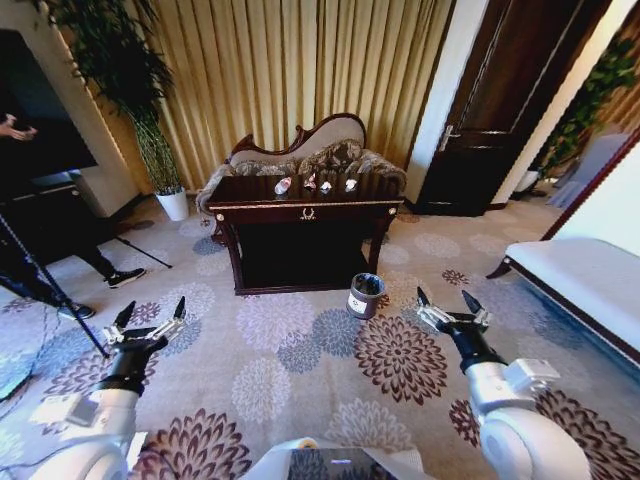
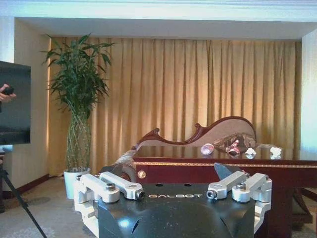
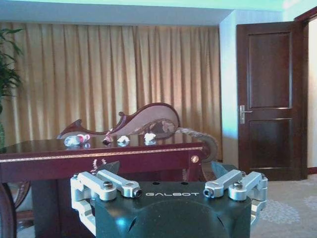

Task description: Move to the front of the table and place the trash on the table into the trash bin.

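The approach step is in hand: the dark mahogany gold-trimmed worktop (image 1: 305, 203) stands well ahead, its clear red-capped plastic bottle (image 1: 283, 185) and scraps on top, the small dark round trash bin (image 1: 365, 295) near its front. Left end effector (image 1: 150, 322) and right end effector (image 1: 450, 307) hang released, empty. Next: drive closer.

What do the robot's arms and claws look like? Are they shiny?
Both arms are glossy white with rounded shells, narrowing to black wrists. The left gripper and right gripper each end in two pointed dark jaws on pale grey-white linkages with silver bolts. Seen up close in the wrist views, the black palm housing carries the word GALBOT in white letters. A thin dark cable shows by the left arm.
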